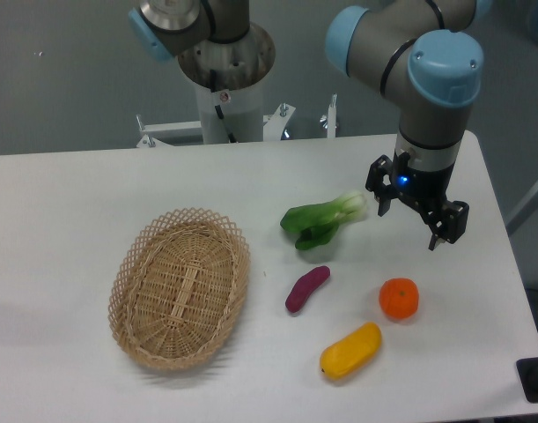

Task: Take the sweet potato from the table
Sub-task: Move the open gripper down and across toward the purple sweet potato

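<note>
Table: white top with rounded corners, filling most of the view; everything below lies on it.
Arm: grey links with light-blue joint caps, reaching in from 12 o'clock and bending down over the table's right side.
Basket: oval wicker, lying at 9 o'clock from the sweet potato, near but apart from it.
Gripper: black, fingers spread apart and holding nothing, hanging above the table at about 2 o'clock from the sweet potato, well apart from it.
Bok choy: green leaves with a pale stem end pointing right, at 12 o'clock from the sweet potato, close but not touching.
Yellow fruit: oblong, at 5 o'clock from the sweet potato.
Sweet potato: purple-magenta, slightly curved, lying slantwise near the table's middle, free on all sides.
Orange: round, at 3 o'clock from the sweet potato, just above the yellow fruit's right end.
</note>
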Controlling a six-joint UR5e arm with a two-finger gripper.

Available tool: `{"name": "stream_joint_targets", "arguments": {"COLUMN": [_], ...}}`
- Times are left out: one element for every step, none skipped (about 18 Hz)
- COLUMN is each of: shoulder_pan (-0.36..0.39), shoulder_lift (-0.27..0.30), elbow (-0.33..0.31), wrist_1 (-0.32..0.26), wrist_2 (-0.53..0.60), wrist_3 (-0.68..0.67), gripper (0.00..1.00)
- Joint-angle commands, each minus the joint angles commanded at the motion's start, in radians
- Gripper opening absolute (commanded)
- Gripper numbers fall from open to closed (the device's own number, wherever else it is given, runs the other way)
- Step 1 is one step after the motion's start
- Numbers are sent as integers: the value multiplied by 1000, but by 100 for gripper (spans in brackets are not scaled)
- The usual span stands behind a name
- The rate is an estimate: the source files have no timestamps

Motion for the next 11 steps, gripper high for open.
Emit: {"name": "stream_joint_targets", "arguments": {"shoulder_pan": [0, 0, 0, 0, 0, -2, -2, -2, -2, -2, -3], "shoulder_lift": [0, -2, -2, -2, 0, 0, 0, 0, 0, -3, -8], "elbow": [-5, -3, -5, -6, -14, -23, -31, -34, -38, -38, -41], "wrist_1": [2, -2, -3, -3, -2, 1, 3, 3, 3, 3, 3], "wrist_2": [-2, -2, -2, 0, 0, -5, -5, -5, -5, 0, 5], "wrist_3": [0, -2, -2, -3, -11, -23, -35, -43, -55, -70, -89], "gripper": [100, 100, 100, 100, 100, 100, 100, 100, 100, 100, 100]}}
